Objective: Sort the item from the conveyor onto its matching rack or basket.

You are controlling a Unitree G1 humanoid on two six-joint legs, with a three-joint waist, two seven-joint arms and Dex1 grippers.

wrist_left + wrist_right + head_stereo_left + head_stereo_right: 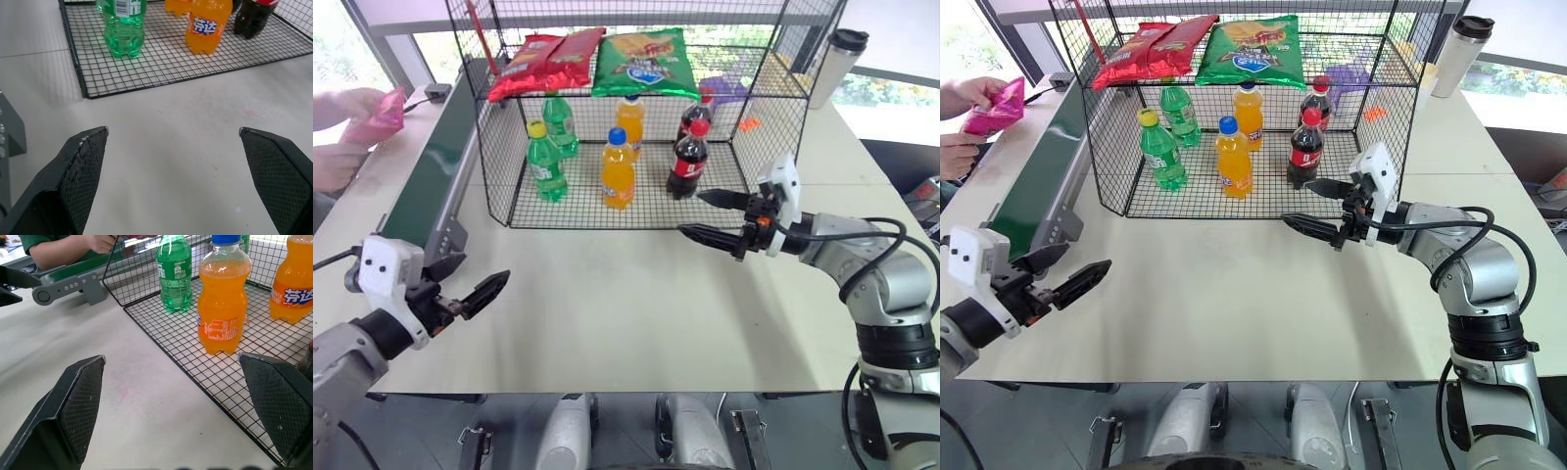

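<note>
Hovering over the white table (607, 313), both claws are spread wide and hold nothing: the left gripper (475, 294) near the conveyor's (435, 166) near end, the right gripper (715, 215) just in front of the black wire rack (499, 147). The pink snack bag (377, 117) is in a person's hands (347, 103), left of the conveyor's far end.

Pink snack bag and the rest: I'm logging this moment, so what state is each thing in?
Pink snack bag: held in a person's hands, not on the belt.
Conveyor: belt bare.
Wire rack: chip bags on upper shelf, bottles upright on floor.
Left tool: open, empty.
Right tool: open, empty.
Tumbler: upright, lidded.
</note>
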